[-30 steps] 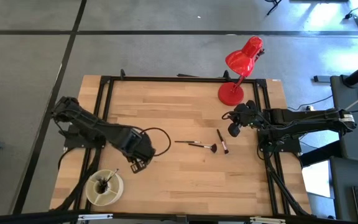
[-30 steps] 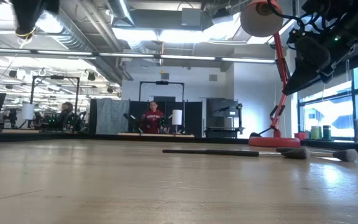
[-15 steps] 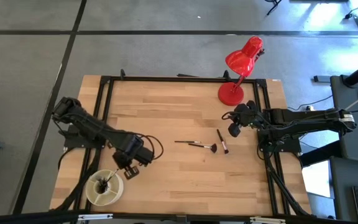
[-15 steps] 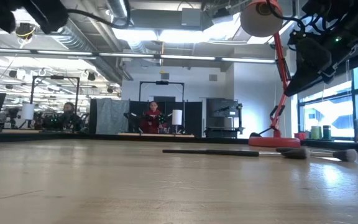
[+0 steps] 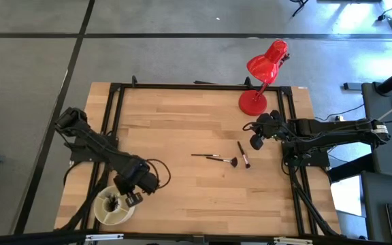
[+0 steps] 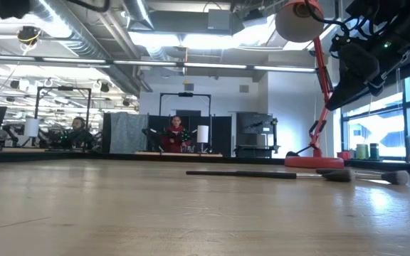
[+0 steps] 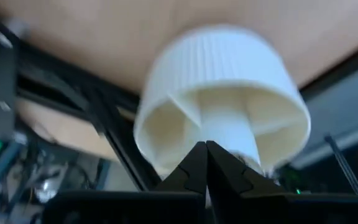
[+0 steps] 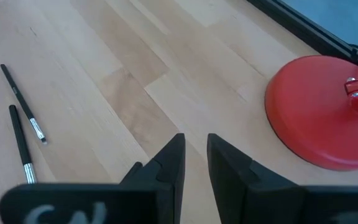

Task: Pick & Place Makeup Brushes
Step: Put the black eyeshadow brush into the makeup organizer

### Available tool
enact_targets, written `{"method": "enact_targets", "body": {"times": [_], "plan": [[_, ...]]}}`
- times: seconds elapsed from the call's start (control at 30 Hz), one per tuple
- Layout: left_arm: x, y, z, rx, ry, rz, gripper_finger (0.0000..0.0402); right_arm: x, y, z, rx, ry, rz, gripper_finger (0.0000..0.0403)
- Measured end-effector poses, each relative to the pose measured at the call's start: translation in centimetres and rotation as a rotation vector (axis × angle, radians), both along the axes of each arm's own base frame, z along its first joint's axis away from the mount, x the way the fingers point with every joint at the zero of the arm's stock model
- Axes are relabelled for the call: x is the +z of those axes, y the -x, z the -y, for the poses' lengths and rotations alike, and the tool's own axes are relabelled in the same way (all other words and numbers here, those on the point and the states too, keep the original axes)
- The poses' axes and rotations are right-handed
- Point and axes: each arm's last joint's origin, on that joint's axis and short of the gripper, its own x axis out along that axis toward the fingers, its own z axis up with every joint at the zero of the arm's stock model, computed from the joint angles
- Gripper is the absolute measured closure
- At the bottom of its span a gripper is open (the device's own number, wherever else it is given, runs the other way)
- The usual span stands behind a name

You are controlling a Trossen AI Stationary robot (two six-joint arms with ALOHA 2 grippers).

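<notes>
Three makeup brushes lie flat on the wooden table's middle: a thin one (image 5: 201, 156), one with a fanned tip (image 5: 224, 160) and one (image 5: 243, 155) right of them; the low view shows them as dark sticks (image 6: 240, 173). More brushes (image 5: 110, 201) stand in a white ribbed holder (image 5: 113, 207) at the near left. My left gripper (image 5: 133, 199) hangs just above the holder's right rim, shut, nothing visible between its fingers (image 7: 205, 149). My right gripper (image 5: 256, 141) waits open (image 8: 194, 155) at the right, beside the lamp's base.
A red desk lamp (image 5: 254, 102) stands on its round base at the far right, close to my right gripper (image 8: 328, 118). A black frame (image 5: 114, 109) runs along the table's left, far and right sides. Bare wood lies between the holder and the brushes.
My left gripper has travelled from the table's middle-left toward the near-left corner, sinking and tipping downward, and now hangs over the white holder's rim. The brushes on the table and my right arm have kept still.
</notes>
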Motion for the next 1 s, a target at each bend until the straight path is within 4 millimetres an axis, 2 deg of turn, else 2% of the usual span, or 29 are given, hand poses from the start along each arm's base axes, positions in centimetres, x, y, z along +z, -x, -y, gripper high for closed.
{"method": "enact_targets", "body": {"times": [0.13, 0.27, 0.37, 0.57, 0.63, 0.73, 0.87, 1.0], "plan": [[0.6, -0.8, -1.5, 0.006, -0.112, 0.109, 0.0399, 0.1, -0.1, 0.0, 0.001, 0.001, 0.012, 0.0334], [2.0, -3.1, -4.0, -0.054, -0.286, 0.343, 0.0398, 0.4, -0.5, 0.0, 0.010, 0.012, 0.057, 0.0334], [2.5, -6.1, -6.4, -0.072, -0.490, 0.618, 0.0396, 0.5, -0.9, 0.0, 0.027, 0.031, 0.067, 0.0334], [1.6, -14.7, -10.9, -0.278, -0.587, 1.097, 0.0353, 0.6, -1.1, 0.0, 0.056, 0.063, 0.064, 0.0334], [0.7, -17.3, -12.2, -0.387, -0.585, 1.233, 0.0334, 0.6, -1.0, 0.1, 0.053, 0.070, 0.061, 0.0334], [-1.8, -20.3, -14.0, -0.478, -0.595, 1.347, 0.0308, 0.5, -0.9, 0.1, 0.025, 0.082, 0.044, 0.0334], [-5.3, -23.2, -15.8, -0.488, -0.573, 1.413, 0.0285, 0.3, -0.6, 0.2, -0.010, 0.110, 0.002, 0.0334], [-8.0, -25.5, -16.2, -0.476, -0.500, 1.443, 0.0269, 0.0, -0.2, 0.3, -0.041, 0.137, -0.043, 0.0334]]}}
